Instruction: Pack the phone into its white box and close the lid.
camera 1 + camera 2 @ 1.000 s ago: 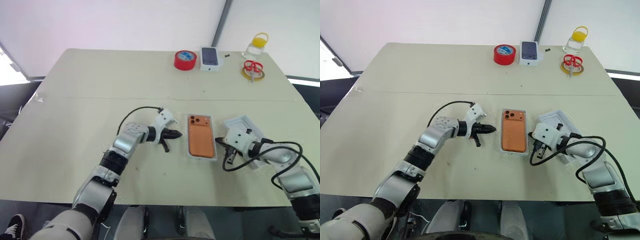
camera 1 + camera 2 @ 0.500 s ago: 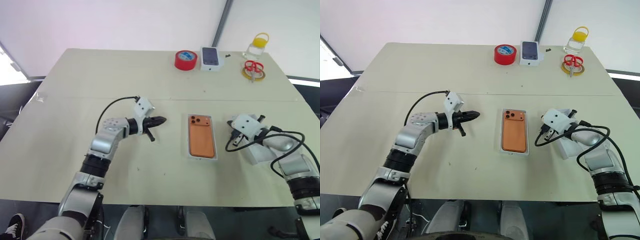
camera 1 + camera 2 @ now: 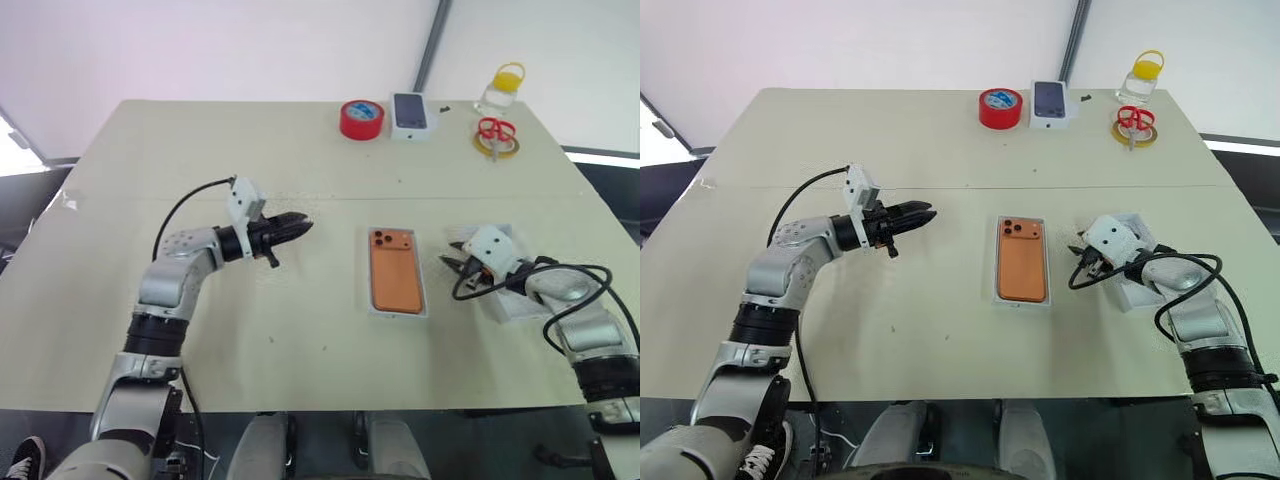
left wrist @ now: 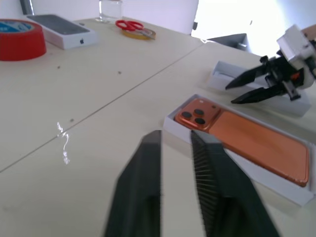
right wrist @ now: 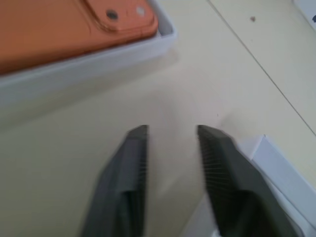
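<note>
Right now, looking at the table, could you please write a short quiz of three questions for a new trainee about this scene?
1. True or false: the phone already lies inside the white box.
2. Which colour is the roll of tape at the far edge of the table? A) blue B) red C) green
3. Fill in: the lid lies beside the ______ gripper.

Key
1. True. The phone lies camera side up in the tray, which has no cover on it.
2. B, red. It sits next to a small box printed with a phone picture.
3. Right. Its fingers stand apart, holding nothing; the left gripper is also open and empty.
</note>
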